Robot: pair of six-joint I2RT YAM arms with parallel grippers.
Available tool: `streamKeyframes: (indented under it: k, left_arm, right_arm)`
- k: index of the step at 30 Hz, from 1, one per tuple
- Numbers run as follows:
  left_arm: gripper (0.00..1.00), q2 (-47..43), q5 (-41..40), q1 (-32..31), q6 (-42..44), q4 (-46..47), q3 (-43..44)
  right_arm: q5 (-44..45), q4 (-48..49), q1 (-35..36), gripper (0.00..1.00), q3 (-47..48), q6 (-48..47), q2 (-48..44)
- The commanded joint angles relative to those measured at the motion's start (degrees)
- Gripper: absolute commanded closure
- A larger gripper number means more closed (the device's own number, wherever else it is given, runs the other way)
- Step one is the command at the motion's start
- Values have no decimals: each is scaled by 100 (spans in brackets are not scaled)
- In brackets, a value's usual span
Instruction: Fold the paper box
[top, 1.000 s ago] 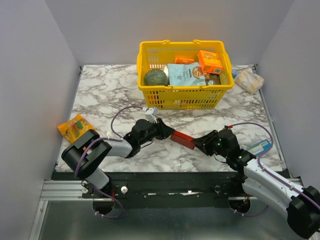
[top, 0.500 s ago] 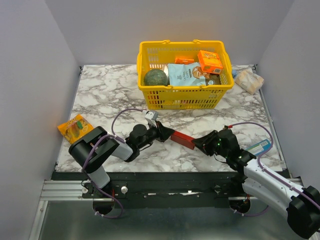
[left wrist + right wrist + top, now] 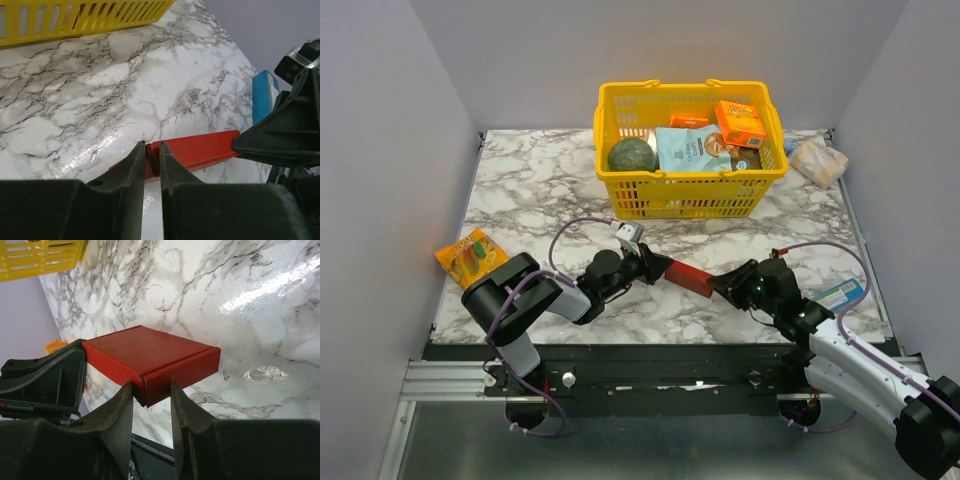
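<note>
Swung inward since a second ago, my left arm has nudged the load rightward. On the marble table [image 3: 520, 190], the yellow basket [image 3: 685, 205] stands at twelve o'clock, well clear. The paper box [image 3: 688, 278] sits at six o'clock. It is a red strip from above, and the right wrist view shows its flat top. My left gripper [image 3: 658, 266] pinches its thin edge and my right gripper [image 3: 720, 288] clamps its corner.
</note>
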Motion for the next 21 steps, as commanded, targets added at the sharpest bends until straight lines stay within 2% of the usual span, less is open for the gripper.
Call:
streamKeyframes:
  k: [1, 4, 6, 12, 21]
  left_arm:
    - [97, 353, -376, -273, 406, -2096, -298]
    - [100, 336, -647, -466, 468, -2201, -281]
    - [100, 432, -1157, -703, 608, -2482, -193]
    - [100, 722, -1878, -1241, 627, -3247, 396]
    - [100, -270, -2292, -1372, 416, -3212, -114]
  right_arm:
    - [450, -639, -18, 66, -191, -205, 217]
    - [423, -709, -9, 75, -121, -336, 305]
    - [397, -709, -18, 77, -112, -442, 332]
    - [292, -701, -9, 85, -130, -521, 639]
    - [186, -823, -9, 88, -174, -794, 271]
